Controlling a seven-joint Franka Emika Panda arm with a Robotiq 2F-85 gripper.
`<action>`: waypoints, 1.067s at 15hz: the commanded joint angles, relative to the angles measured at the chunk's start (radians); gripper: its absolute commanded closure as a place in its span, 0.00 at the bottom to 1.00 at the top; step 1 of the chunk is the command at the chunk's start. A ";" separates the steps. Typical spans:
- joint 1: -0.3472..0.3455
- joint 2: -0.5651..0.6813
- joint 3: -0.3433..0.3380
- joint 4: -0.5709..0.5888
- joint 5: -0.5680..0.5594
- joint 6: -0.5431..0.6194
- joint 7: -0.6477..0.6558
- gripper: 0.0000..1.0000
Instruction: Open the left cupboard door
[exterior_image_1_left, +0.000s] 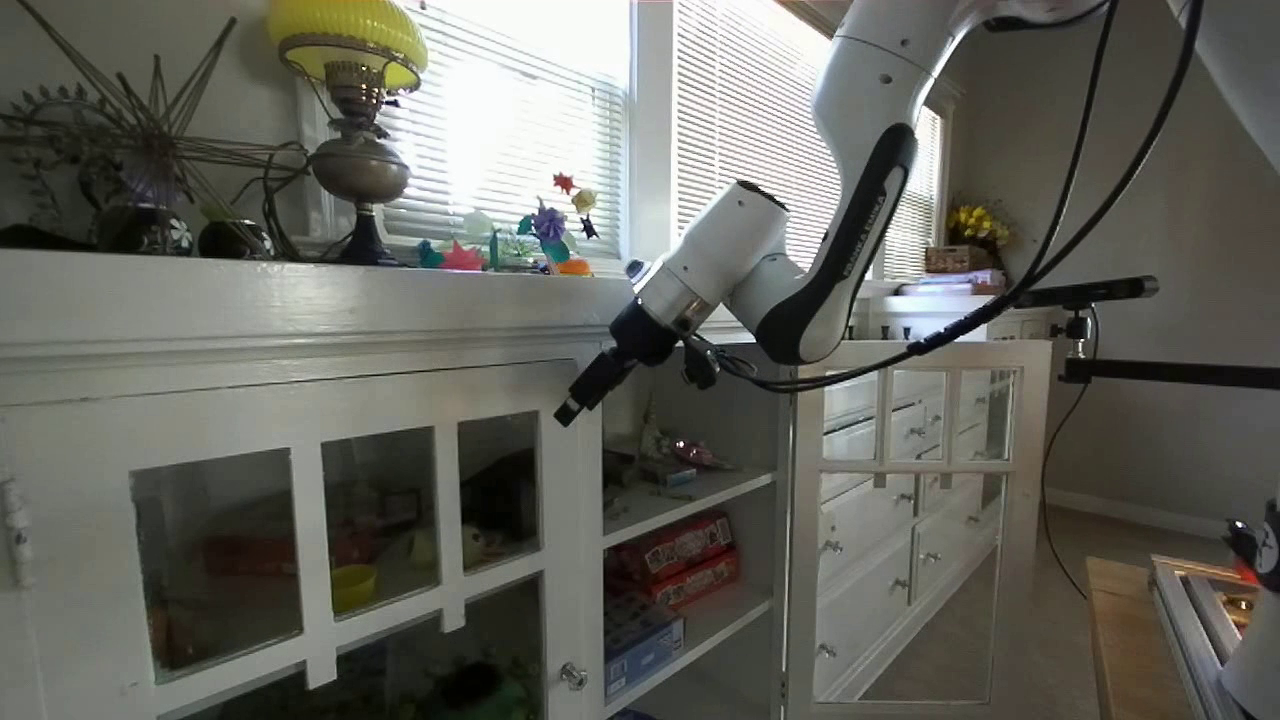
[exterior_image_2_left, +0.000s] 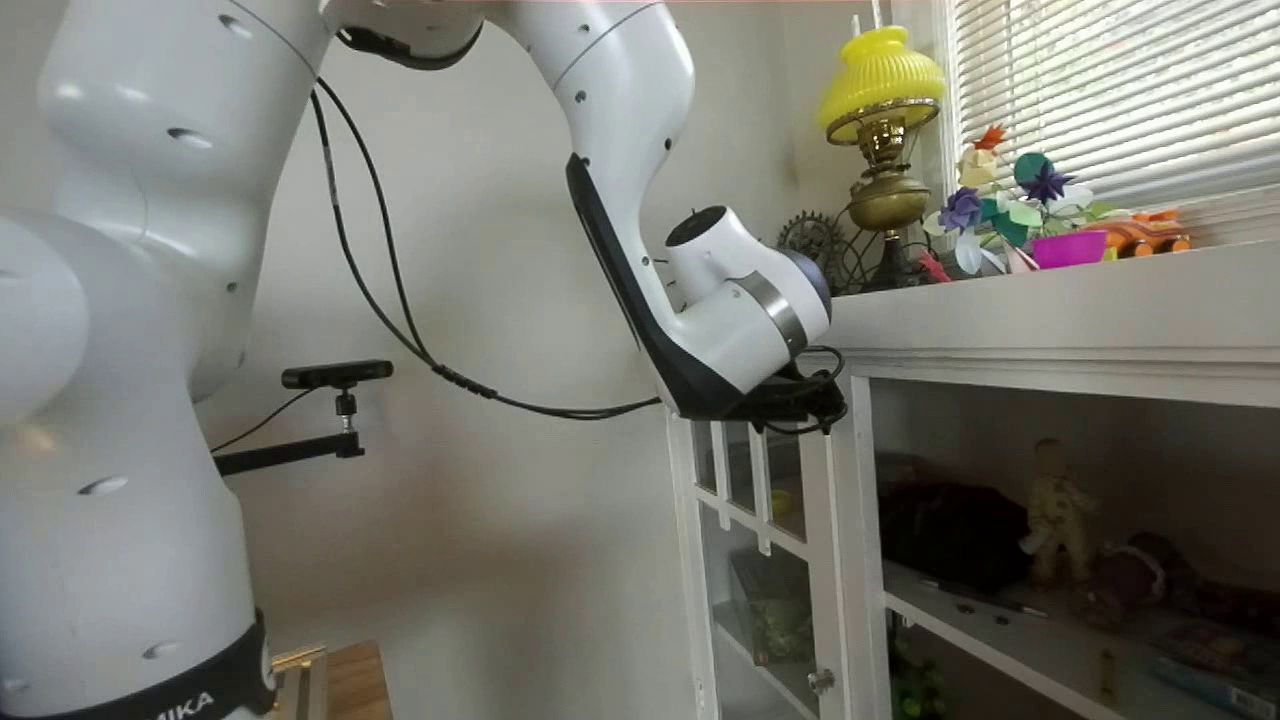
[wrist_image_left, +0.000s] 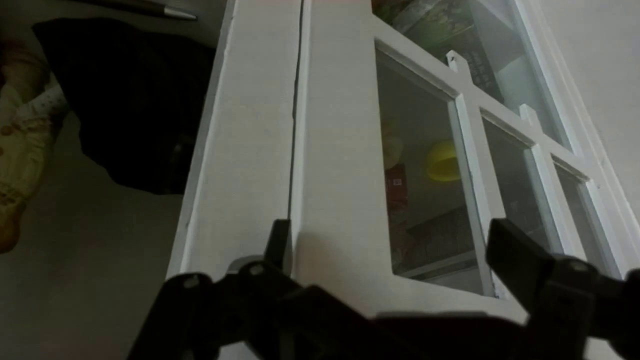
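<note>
Leftmost in an exterior view, the hinge marks the turning side of the left door, which looks shut. Any pull should curve about that hinge; a straight one would likely twist the grip loose. Over the door, the lamp stands on the ledge, with flowers further along; were the arm swung carelessly, it could knock them.

Next comes the end effector, near the door's free edge, well above the knob. It is released: the wrist view shows its fingers wide apart with nothing between, one at the seam, the other before the panes. Whether either touches, I cannot tell. Pushing in here might crack a pane, and squeezing on that flat face would probably just slide. The knob looks small and smooth, so an off-centre grip could slip, more so if the door sticks.

Beyond the shelves, the right door stands open; the cable might snag on its top if the arm went lower.
</note>
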 joint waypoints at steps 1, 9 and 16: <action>-0.003 0.046 0.010 0.043 -0.009 0.028 -0.015 0.00; -0.007 0.073 0.010 0.057 -0.021 0.042 -0.037 0.00; -0.018 0.065 0.021 0.013 -0.160 0.113 -0.037 0.00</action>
